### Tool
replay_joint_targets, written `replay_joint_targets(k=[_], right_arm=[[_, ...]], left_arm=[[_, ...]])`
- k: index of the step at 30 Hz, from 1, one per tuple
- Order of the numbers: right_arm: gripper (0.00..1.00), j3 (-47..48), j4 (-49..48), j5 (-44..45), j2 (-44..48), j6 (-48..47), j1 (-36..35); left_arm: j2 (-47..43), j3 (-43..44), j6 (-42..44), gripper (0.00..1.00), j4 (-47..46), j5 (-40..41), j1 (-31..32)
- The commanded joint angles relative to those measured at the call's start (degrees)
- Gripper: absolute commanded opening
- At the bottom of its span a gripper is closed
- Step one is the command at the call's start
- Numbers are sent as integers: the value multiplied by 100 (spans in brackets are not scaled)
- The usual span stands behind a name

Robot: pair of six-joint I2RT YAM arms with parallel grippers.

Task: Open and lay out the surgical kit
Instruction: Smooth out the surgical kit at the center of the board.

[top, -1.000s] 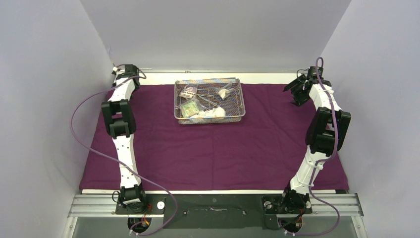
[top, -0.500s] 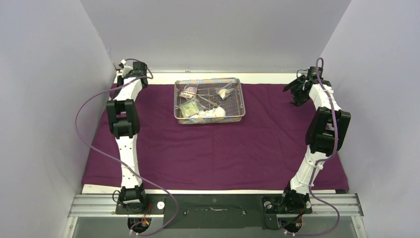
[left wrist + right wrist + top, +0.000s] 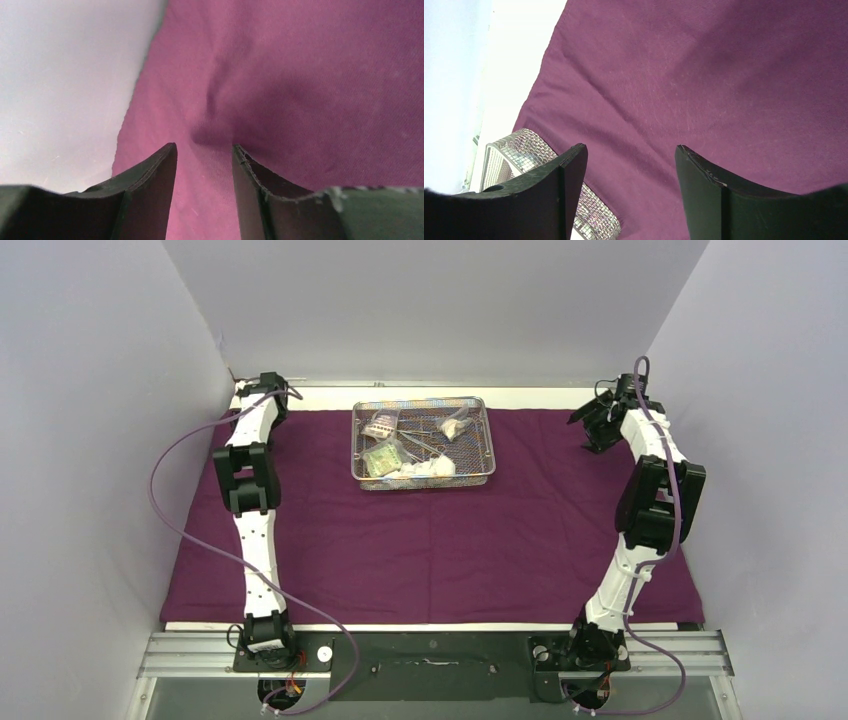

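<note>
**A:** Container and contents?

**B:** A rectangular silver wire-mesh tray [image 3: 424,486] stands at the far middle of the large dark purple cloth wrap [image 3: 450,550]. The wrap lies spread flat over the pale tabletop [image 3: 540,397]. In the tray, white gauze wads [image 3: 432,467] lie along the near side. Clear plastic packets [image 3: 380,426] are on the left, one with a greenish insert. Thin steel instruments [image 3: 420,440] cross the middle.

**A:** Any legible print?

**B:** Markings on the packets are too small to read.

**A:** Textures?

**B:** The cloth is matte and finely woven. The tray is a shiny open grid.

**A:** Grippers?

**B:** The left gripper [image 3: 204,146] is low over the cloth's far-left edge. Its black fingers are parted narrowly and grip nothing, and a small pinched crease sits just beyond the tips. The right gripper [image 3: 631,147] is spread wide over the far-right cloth and is empty. A tray corner shows to its left.
</note>
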State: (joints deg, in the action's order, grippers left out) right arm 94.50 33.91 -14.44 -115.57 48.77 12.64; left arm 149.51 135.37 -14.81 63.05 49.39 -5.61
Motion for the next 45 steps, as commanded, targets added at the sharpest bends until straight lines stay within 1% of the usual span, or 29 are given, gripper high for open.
replay_joint_targets(k=[1,6,9,12,15,18,21,22,24,30,33,37,39,41,45], right_arm=[[61,135,-143,-7,-27,72,-77],[61,123,-115,-2,-17,54,-117],[61,120,-111,7,-1,46,-137],[62,124,-111,36,7,28,-163],[61,137,-98,54,-31,6,-198],[62,140,-92,59,-87,-23,-256],[62,182,-75,73,-161,-51,-321],[61,214,-49,73,-192,-64,-336],[61,302,9,60,-262,-87,-354],[61,653,224,7,-478,-144,-415],[61,898,377,-6,-589,-155,-458],[61,1117,498,-24,-673,-149,-530],[61,1170,532,-36,-710,-118,-562],[61,1225,550,-48,-748,-76,-591],[61,1435,634,-77,-849,-23,-633]], left_arm=[[-108,438,-170,46,436,-651,-24],[-317,749,-87,56,181,-848,-127],[-531,697,98,59,-274,-1077,-153],[-697,638,218,68,-783,-1430,-169],[-671,780,13,75,-1115,-1886,-209],[-549,890,-317,83,-1400,-2127,-240],[-509,707,-594,89,-2014,-2355,-243],[-482,657,-665,89,-2284,-2361,-235],[-388,713,-948,90,-2540,-2340,-244],[-38,756,-2184,90,-3479,-2530,-317],[163,870,-2729,89,-3573,-2304,-315],[185,620,-3136,89,-3802,-1835,-316],[214,555,-3414,89,-3761,-1490,-313],[271,525,-3675,88,-3708,-1322,-333],[432,632,-4107,85,-3308,-980,-337]])
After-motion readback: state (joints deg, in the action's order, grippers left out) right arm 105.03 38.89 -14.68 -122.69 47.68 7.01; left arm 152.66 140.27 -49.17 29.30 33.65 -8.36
